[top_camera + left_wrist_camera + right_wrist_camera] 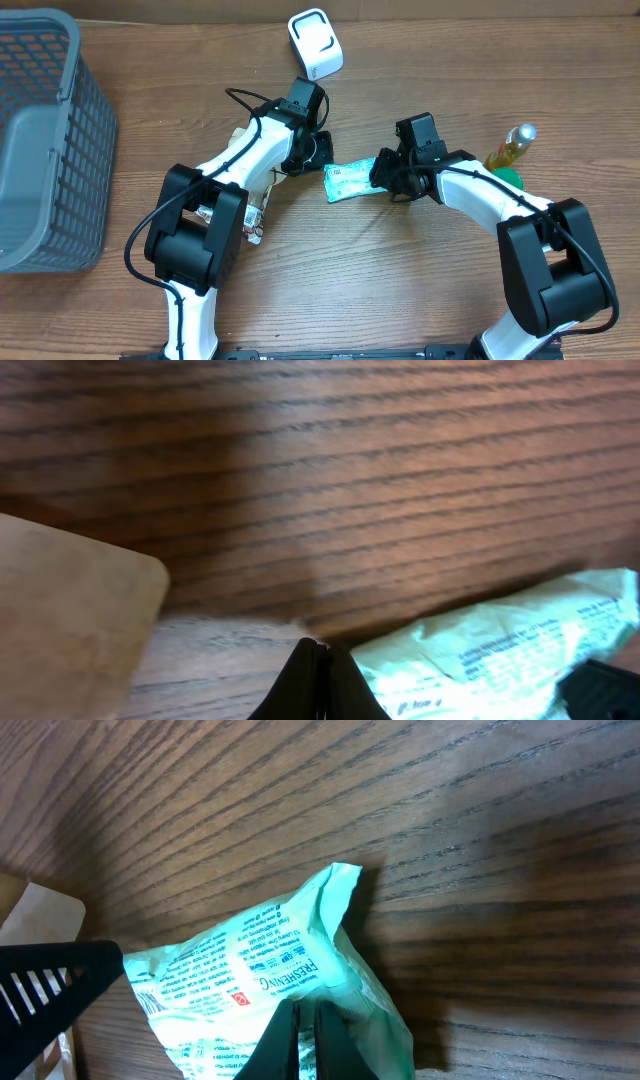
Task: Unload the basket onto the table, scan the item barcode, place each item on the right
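A pale green packet (260,970) printed "FRESHENG" lies on the wooden table (400,290) between the two arms, its right end pinched in the right claw (305,1038). The left claw (320,675), pressed together, sits just beside the other end; whether it touches is unclear. The fine print is too small to read.

We find the overhead view bright and evenly lit, sharp throughout, with only short, soft shadows on the table (380,285). Our left wrist view is blurred, its wood grain smeared, with a dark shadow at upper left. Our right wrist view is crisper: the packet (230,970) print partly reads, and shadow bands darken the right side.
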`<act>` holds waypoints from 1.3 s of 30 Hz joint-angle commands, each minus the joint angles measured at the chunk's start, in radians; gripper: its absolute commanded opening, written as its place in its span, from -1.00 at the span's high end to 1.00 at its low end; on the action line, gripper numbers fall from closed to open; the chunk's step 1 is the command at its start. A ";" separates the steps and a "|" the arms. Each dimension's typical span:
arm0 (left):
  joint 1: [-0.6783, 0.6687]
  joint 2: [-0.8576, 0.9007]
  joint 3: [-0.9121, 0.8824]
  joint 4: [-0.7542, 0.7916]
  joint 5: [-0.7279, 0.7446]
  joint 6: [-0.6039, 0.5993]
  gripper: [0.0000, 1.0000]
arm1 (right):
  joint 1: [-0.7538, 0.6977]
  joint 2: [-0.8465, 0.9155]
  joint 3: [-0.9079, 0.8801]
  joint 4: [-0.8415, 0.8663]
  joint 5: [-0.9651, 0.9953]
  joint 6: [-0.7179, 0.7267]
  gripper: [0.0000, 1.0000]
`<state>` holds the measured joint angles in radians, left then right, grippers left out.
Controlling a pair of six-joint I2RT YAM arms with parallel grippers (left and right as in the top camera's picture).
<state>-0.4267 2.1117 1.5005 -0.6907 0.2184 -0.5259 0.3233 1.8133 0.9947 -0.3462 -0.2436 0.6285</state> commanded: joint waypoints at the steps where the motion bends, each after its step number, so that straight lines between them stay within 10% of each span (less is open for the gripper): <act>1: -0.014 0.013 0.008 -0.005 -0.045 0.000 0.92 | 0.003 0.029 -0.021 -0.003 0.022 0.003 0.92; 9: 0.019 -0.072 0.099 -0.118 0.018 0.006 0.92 | 0.003 0.029 -0.021 -0.003 0.022 0.000 0.90; 16: -0.013 -0.079 0.098 -0.168 0.124 0.011 0.92 | -0.003 0.002 0.028 -0.035 -0.185 -0.163 -0.45; 30: -0.049 -0.075 0.085 -0.084 0.100 0.026 0.91 | -0.128 -0.084 0.110 -0.239 -0.177 -0.237 -1.00; 39: -0.053 -0.071 0.084 -0.048 -0.032 0.023 0.92 | -0.179 -0.083 0.104 -0.296 -0.167 -0.268 -1.00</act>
<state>-0.4747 2.0609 1.5845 -0.7425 0.2409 -0.5205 0.1455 1.7569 1.0798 -0.6449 -0.4145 0.3817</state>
